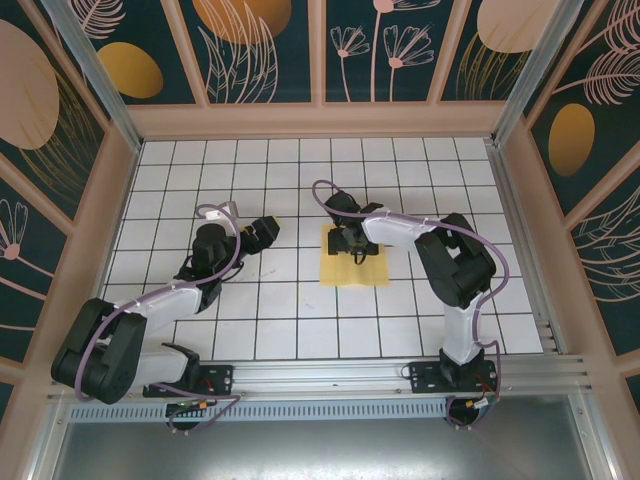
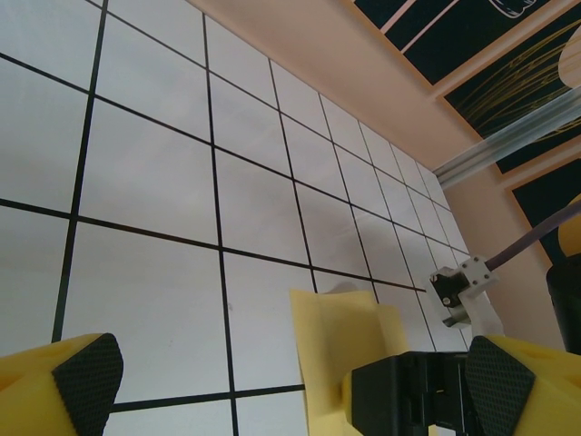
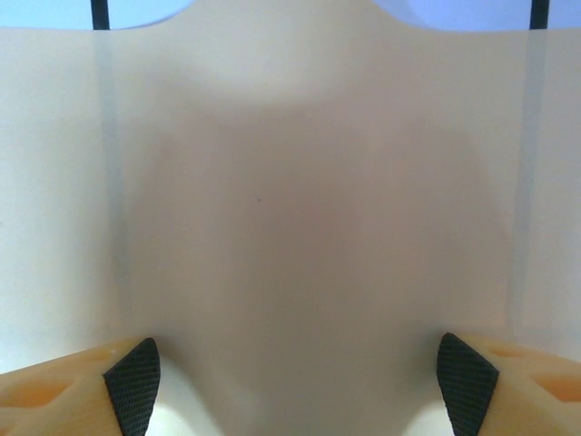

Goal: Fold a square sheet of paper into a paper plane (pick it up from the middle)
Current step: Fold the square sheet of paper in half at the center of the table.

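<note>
Right end effector (image 1: pixel 356 246) seemingly touching paper (image 1: pixel 348 273).

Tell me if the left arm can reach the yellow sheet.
Probably yes, its edge: only bare table separates the open left end effector from the sheet. The right end effector occupies its middle.

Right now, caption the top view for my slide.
Start: right claw over the middle of the square sheet of paper; left claw open alongside.
</note>
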Motion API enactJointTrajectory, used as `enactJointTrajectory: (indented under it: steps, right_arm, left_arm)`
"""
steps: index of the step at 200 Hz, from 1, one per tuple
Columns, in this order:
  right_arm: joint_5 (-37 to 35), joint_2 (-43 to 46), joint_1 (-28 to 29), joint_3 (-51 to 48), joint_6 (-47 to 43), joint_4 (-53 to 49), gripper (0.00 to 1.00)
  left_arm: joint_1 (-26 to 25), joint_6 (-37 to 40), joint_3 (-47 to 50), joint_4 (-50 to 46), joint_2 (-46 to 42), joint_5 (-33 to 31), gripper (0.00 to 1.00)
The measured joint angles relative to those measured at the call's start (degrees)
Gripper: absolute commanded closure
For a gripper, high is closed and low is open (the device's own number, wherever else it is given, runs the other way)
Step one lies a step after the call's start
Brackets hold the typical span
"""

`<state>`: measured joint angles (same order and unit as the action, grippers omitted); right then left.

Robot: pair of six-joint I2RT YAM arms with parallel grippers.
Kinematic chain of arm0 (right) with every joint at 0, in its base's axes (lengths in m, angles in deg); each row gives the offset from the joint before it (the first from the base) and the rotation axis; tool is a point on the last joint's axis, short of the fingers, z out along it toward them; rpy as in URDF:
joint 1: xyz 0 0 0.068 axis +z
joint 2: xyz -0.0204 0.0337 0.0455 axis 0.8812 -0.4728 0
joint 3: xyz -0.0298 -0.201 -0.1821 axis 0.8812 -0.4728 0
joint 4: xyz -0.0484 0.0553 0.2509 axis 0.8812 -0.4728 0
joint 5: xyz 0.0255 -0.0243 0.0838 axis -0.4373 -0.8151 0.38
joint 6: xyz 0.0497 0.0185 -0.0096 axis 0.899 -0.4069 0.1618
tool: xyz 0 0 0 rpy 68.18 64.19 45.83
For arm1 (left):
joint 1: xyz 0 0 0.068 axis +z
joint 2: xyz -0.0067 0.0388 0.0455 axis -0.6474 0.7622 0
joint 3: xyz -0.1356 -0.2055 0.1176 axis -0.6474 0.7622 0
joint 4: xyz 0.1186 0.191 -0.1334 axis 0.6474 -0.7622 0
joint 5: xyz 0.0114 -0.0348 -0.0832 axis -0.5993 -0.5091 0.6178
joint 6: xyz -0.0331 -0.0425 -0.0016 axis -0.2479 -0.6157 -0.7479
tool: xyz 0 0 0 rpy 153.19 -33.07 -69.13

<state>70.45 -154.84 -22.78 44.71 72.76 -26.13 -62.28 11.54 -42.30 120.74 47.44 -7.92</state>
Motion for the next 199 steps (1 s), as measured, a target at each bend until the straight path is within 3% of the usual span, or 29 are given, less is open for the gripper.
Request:
enactJointTrajectory:
  steps: [33,84,155,199]
  right_arm:
    - [0.3,0.3,-0.1,0.0,0.7,0.2,0.43]
    - [8.2,4.8,-0.6,-2.0,1.2,4.3,0.58]
    - [33.4,14.6,-8.3,-14.5,11.9,32.0,0.53]
    - [37.0,12.2,-10.3,-17.5,15.4,37.3,0.52]
  left_arm:
    - [0.0,0.0,0.0,-0.5,0.0,0.0,0.01]
    - [0.0,0.2,-0.2,-1.7,-0.3,0.0,0.01]
    - [0.0,0.6,-0.2,-3.1,-2.4,-0.3,0.01]
    - [0.0,0.9,-0.2,-3.7,-2.9,-0.2,0.01]
